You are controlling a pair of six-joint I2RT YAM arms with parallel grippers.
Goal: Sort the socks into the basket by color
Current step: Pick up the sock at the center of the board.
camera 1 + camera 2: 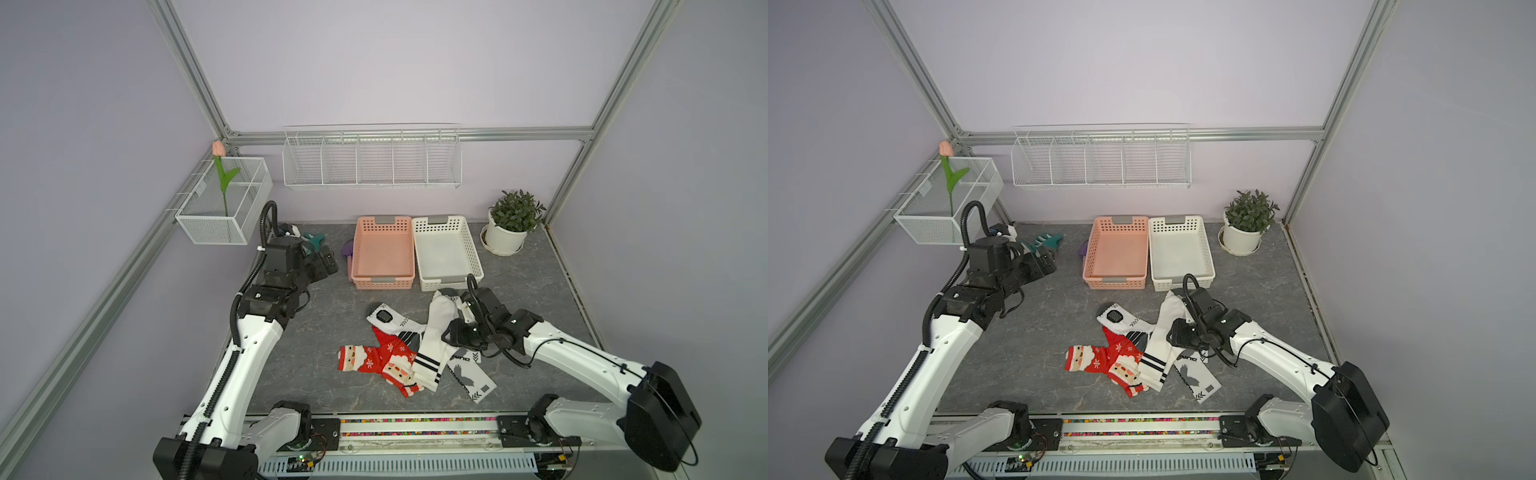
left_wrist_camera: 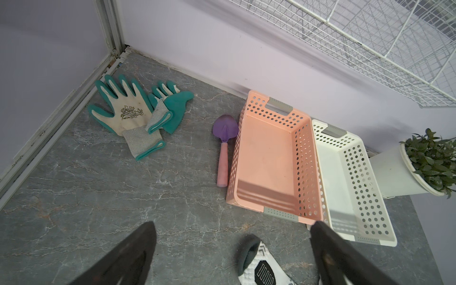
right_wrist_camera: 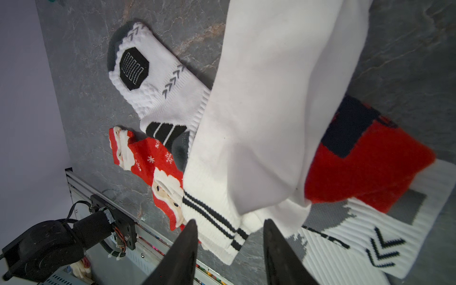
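Socks [image 1: 399, 353] in an overlapping heap on the desk [image 1: 316, 324], front of centre, well apart from the side edges, with bare desk to the left. Pink basket [image 1: 382, 224] and white basket [image 1: 473, 249] side by side behind the heap. Gloves [image 2: 128, 111] near the back left corner, purple trowel [image 2: 224, 138] just beside the pink basket, potted plant [image 1: 509, 224] back right. Left pincer [image 2: 234, 223] spread wide, left of the pink basket. Right pincer [image 3: 230, 222] partly apart astride the white striped sock [image 3: 259, 111]; gripping or not, cannot tell. Red sock with dark patch [image 3: 365, 167] plain only from the right wrist.
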